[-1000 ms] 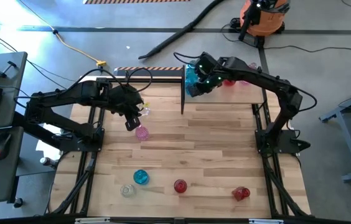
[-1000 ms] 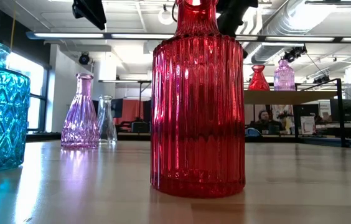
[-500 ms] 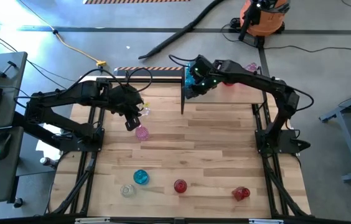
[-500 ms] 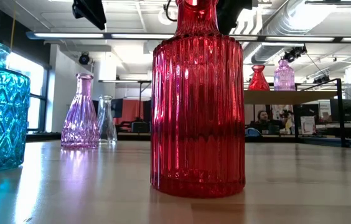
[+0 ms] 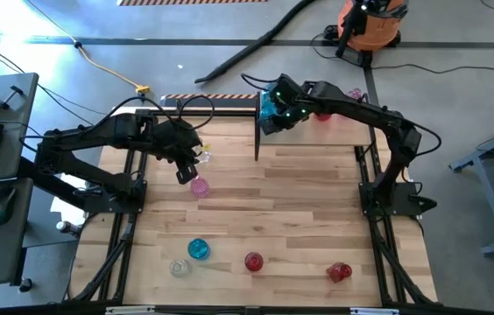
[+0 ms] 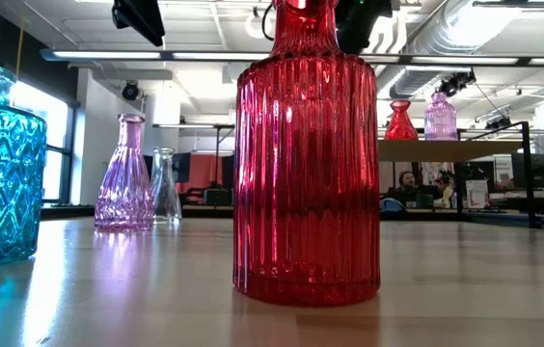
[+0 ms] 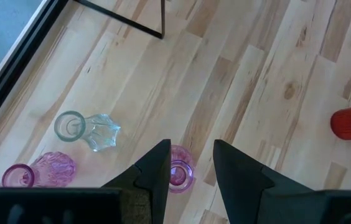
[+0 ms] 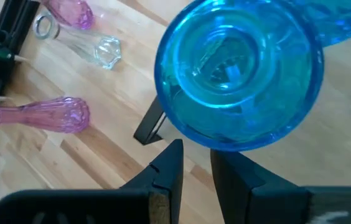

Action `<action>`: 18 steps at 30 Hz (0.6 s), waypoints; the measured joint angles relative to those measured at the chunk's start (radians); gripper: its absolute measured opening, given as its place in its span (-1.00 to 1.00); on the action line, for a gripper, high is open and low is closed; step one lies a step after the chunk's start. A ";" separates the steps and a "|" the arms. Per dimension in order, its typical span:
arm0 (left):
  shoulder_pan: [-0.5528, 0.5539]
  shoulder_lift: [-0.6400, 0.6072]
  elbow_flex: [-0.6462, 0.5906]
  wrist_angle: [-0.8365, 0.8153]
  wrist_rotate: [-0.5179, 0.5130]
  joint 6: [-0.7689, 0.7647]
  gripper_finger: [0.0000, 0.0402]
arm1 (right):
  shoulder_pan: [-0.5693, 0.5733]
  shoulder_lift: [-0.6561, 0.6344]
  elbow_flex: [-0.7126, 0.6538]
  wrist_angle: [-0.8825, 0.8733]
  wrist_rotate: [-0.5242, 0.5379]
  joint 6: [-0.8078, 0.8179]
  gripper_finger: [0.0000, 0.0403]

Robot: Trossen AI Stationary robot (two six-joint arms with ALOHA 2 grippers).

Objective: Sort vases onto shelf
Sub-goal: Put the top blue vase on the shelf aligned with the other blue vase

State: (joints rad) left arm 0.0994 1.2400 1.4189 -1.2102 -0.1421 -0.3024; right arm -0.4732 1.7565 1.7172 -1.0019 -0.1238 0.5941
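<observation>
One small shift: the right gripper (image 5: 275, 106), with the blue vase (image 5: 267, 107) at it, has edged along the shelf (image 6: 446, 150); its grip I cannot tell; placing looks near; the left gripper (image 5: 182, 175), partly open and empty, waits beside the shelf.

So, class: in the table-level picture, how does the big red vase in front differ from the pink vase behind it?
The red vase is deep red, while the pink vase is pale pink. The red vase has a straight, ribbed body, while the pink vase tapers from a wide base to a long thin neck. The red vase is nearest the camera. The pink vase is far back, beside a clear vase. Both are see-through glass, upright on the table.
</observation>
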 joint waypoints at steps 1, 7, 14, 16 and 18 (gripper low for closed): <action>0.000 0.000 0.000 0.000 0.000 0.000 -0.44 | -0.004 0.000 0.000 0.000 0.001 0.000 -0.65; 0.000 0.000 0.000 0.000 0.000 0.000 -0.44 | -0.011 0.000 0.000 -0.003 0.001 -0.002 -0.65; 0.000 0.000 0.000 0.000 0.000 0.000 -0.44 | -0.018 0.000 0.000 -0.003 0.008 -0.019 -0.65; 0.000 0.000 0.000 0.000 0.000 0.000 -0.44 | -0.023 0.000 0.000 -0.005 0.008 -0.013 -0.65; 0.000 0.000 0.000 0.000 0.000 0.000 -0.44 | -0.025 0.000 0.000 -0.012 0.004 -0.008 -0.65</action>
State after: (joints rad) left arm 0.0994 1.2400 1.4189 -1.2102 -0.1421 -0.3027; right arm -0.4981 1.7565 1.7172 -1.0141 -0.1196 0.5858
